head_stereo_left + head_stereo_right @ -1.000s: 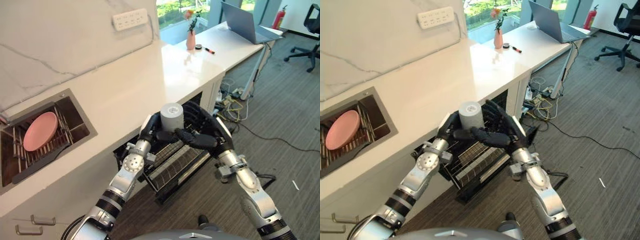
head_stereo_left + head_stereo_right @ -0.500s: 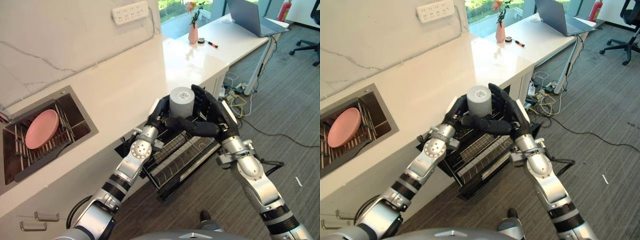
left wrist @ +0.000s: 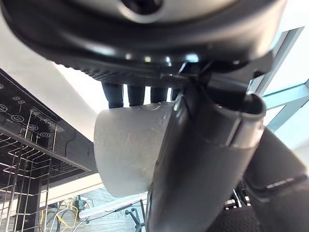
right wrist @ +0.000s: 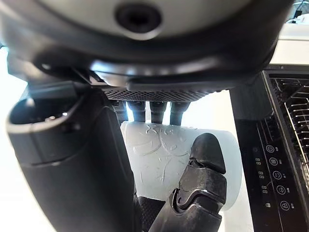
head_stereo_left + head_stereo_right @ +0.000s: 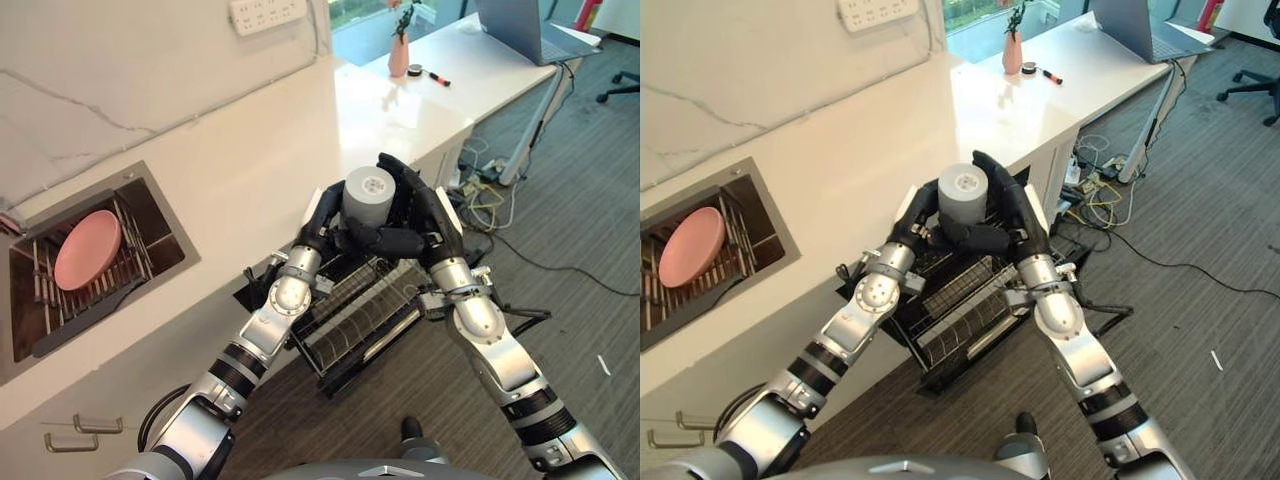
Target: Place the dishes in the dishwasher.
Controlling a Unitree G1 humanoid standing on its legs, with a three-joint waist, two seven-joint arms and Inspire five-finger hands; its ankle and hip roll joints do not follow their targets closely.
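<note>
Both hands have lifted the grey cup [image 5: 369,194] higher, to counter-edge level at frame centre, above the pulled-out dishwasher rack [image 5: 357,318]. Left hand [image 5: 322,222] and right hand [image 5: 420,215] curl round the cup from either side, thumbs crossing its front. Pink plate [image 5: 87,249] stands in the sink rack [image 5: 128,243], left of frame.

grey cup [image 5: 369,194] | upside down, held above open dishwasher rack [image 5: 362,318] | pink plate [image 5: 87,249] in sink rack
</note>
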